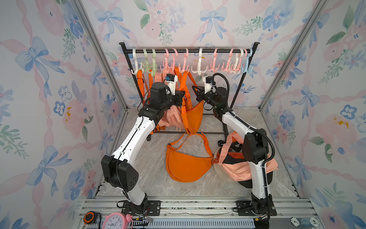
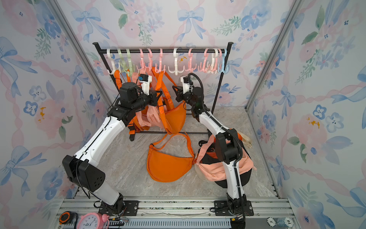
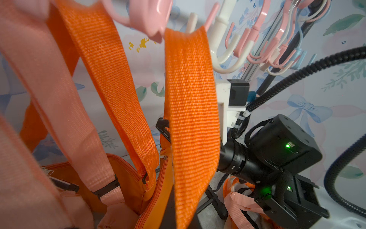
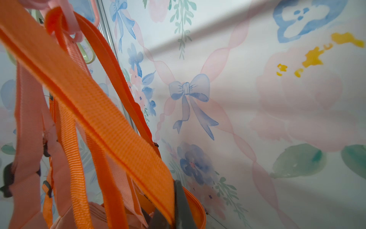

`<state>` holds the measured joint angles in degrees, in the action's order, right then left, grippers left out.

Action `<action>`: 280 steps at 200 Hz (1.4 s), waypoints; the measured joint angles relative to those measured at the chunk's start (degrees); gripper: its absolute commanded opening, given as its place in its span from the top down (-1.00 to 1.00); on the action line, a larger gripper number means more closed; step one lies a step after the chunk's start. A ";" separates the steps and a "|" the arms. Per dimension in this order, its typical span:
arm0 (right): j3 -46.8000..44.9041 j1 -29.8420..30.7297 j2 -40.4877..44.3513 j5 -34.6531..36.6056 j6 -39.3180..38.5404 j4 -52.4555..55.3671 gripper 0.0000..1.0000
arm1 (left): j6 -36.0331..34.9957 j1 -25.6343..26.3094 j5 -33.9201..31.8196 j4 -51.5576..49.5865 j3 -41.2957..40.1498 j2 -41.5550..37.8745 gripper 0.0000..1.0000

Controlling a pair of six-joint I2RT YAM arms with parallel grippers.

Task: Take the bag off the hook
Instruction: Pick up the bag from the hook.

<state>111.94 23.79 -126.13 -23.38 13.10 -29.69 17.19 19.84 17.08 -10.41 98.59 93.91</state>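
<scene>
Orange bag (image 1: 193, 117) hanging from a pink hook (image 3: 150, 19), its strap (image 4: 111, 126) gripped twice.
It dangles near the middle of the rack (image 1: 192, 51). The right gripper (image 1: 195, 90) is closed tight, pinching the strap just above the bag's mouth. The left gripper (image 1: 183, 96) is closed too, on the strap's other run, close beside it.

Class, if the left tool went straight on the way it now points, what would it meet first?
Most likely the orange strap hanging directly ahead of the left tool, perhaps already touching it; the right arm's wrist sits behind, though depth is unclear.
</scene>
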 measured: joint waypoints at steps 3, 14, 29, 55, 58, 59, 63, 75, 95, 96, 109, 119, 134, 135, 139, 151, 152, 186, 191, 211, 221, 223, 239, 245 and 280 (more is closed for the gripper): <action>-0.61 0.04 0.37 0.00 0.00 -0.31 0.92 | 0.00 0.00 0.02 -0.02 0.00 0.00 1.00; -2.80 0.31 2.08 0.04 0.17 -1.31 0.92 | 0.00 0.00 0.15 -0.09 0.11 0.00 1.00; -5.14 0.50 4.13 0.24 0.20 -2.21 0.91 | 0.02 0.00 0.26 -0.22 0.39 0.02 1.00; -7.41 0.83 6.91 0.63 0.17 -3.26 0.91 | 0.00 0.00 0.44 -0.48 1.84 0.48 1.00; -7.69 0.94 7.30 0.68 0.17 -3.39 0.91 | 0.00 -0.02 0.48 -0.55 2.12 0.63 1.00; -7.76 0.94 7.37 0.68 0.17 -3.41 0.91 | 0.00 0.00 0.48 -0.57 2.19 0.66 1.00; -8.09 1.03 7.82 0.68 0.17 -3.56 0.91 | 0.00 -0.02 0.57 -0.57 2.60 0.92 1.00; -8.83 1.33 8.98 0.68 0.17 -3.72 0.91 | 0.00 -0.07 0.61 -1.03 4.17 1.75 1.00; -9.70 1.84 10.49 0.70 0.02 -3.98 0.91 | 0.00 -0.31 0.85 -1.86 6.64 3.15 1.00; -9.77 1.88 10.62 0.70 -0.04 -3.98 0.91 | 0.00 -0.33 0.87 -1.90 6.73 3.19 1.00; -10.19 2.16 11.45 0.70 -0.26 -3.98 0.91 | 0.00 -0.55 1.01 -2.71 8.50 4.04 1.00; -10.32 2.27 12.00 0.70 -0.28 -3.98 0.91 | -0.02 -0.63 1.03 -3.39 10.03 4.74 1.00; -10.69 2.32 12.96 0.70 -0.52 -3.96 0.91 | -0.02 -0.76 1.01 -4.15 12.33 5.73 1.00; -10.73 2.32 13.00 0.72 -0.55 -3.93 0.91 | -0.02 -0.76 1.03 -4.17 12.41 5.77 1.00; -10.91 2.32 13.27 0.70 -0.61 -3.93 0.91 | -0.02 -0.79 1.01 -4.33 12.94 5.97 1.00; -11.43 2.32 14.19 0.76 -0.74 -3.85 0.91 | -0.02 -0.81 1.03 -4.59 13.62 6.08 1.00; -11.54 2.32 14.27 0.83 -0.76 -3.85 0.91 | -0.02 -0.81 1.03 -4.61 13.64 6.08 1.00; -14.21 2.60 18.51 1.22 -1.95 -3.19 0.92 | -0.02 -0.81 1.25 -4.87 14.03 6.01 1.00; -14.51 2.78 19.26 1.31 -2.23 -2.93 0.92 | -0.02 -0.81 1.29 -5.01 14.01 5.95 1.00; -15.15 3.69 22.03 2.10 -3.56 -0.92 0.93 | -0.02 -0.81 1.42 -5.38 12.83 4.74 1.00; -15.76 4.28 23.52 2.47 -4.39 -0.48 0.93 | -0.04 -0.81 1.42 -5.64 11.82 3.72 1.00; -15.96 4.48 23.89 2.64 -4.68 -0.33 0.92 | -0.04 -0.81 1.42 -5.68 11.58 3.45 1.00; -17.94 5.70 26.69 3.13 -5.92 0.31 0.93 | -0.04 -0.79 1.40 -6.05 9.92 1.33 1.00; -18.73 6.14 27.69 3.28 -6.36 0.46 0.93 | -0.04 -0.74 1.40 -6.03 9.31 0.52 1.00; -23.23 8.72 33.33 4.55 -9.14 2.60 0.93 | -0.07 -0.35 1.14 -5.92 4.59 -5.18 1.00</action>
<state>88.71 32.51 -92.79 -18.83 3.97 -27.09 17.12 19.49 18.22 -16.34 103.18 88.73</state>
